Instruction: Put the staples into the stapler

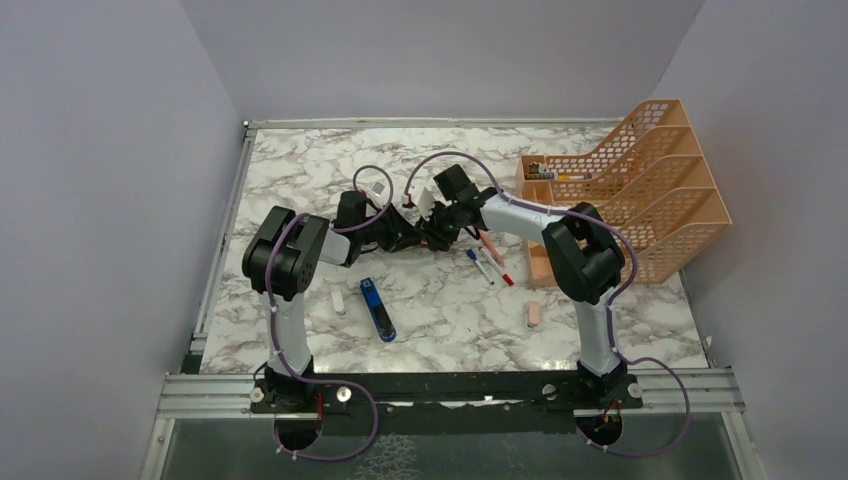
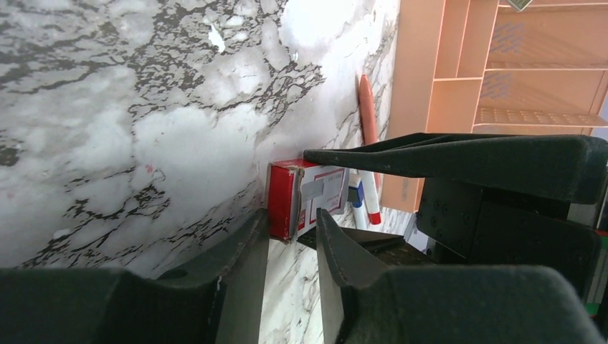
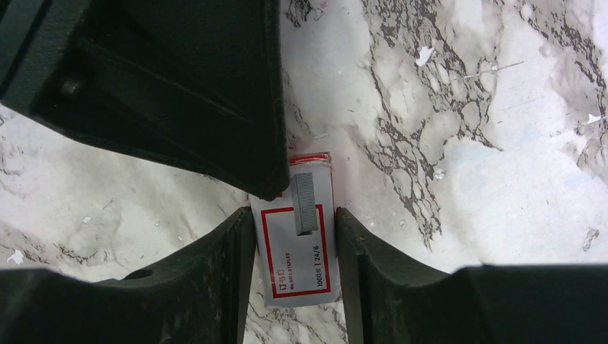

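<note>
The staples box (image 3: 301, 247), white with a red printed frame, sits between the fingers of my right gripper (image 3: 295, 236), which touch both its long sides. My left gripper (image 2: 292, 226) closes on the box's red end (image 2: 287, 197), and one of its fingers covers the box's far corner in the right wrist view. In the top view both grippers meet at mid-table, left (image 1: 415, 232) and right (image 1: 440, 228), and hide the box. The blue stapler (image 1: 378, 308) lies closed on the table, nearer the arm bases and apart from both grippers.
An orange mesh file rack (image 1: 640, 190) stands at the right. Pens (image 1: 490, 262) lie just right of the grippers, with a red-capped one in the left wrist view (image 2: 373, 208). There is a small white block (image 1: 339, 303) left of the stapler and a pink eraser (image 1: 534, 315) at the front right.
</note>
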Tool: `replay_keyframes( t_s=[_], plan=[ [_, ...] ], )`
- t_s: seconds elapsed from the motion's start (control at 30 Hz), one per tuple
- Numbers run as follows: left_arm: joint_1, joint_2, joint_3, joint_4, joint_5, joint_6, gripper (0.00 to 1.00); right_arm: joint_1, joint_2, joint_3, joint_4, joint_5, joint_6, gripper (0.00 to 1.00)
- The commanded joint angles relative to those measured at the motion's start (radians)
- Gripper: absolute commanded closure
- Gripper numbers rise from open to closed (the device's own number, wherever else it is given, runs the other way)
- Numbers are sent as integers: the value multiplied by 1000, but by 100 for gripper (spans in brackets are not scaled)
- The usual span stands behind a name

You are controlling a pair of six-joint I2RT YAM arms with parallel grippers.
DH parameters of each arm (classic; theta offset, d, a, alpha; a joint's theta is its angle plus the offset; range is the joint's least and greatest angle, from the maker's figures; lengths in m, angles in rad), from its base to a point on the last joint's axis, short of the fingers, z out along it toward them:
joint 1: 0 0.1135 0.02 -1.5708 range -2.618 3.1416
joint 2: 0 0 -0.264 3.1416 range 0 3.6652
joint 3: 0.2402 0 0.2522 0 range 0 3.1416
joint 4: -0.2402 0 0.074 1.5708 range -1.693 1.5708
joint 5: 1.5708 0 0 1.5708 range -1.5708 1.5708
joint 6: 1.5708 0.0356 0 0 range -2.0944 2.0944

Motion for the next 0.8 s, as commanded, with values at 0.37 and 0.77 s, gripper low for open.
replay_keyframes(
  t_s=[0.37,0.77],
  plan=[
    [0,19,39,28,-9,60,63,-19,-37,-59,38,28,-9,36],
    [-5,47,58,28,32,64,71,-36,-16,-39,-30,-36,-58,55]
  ],
)
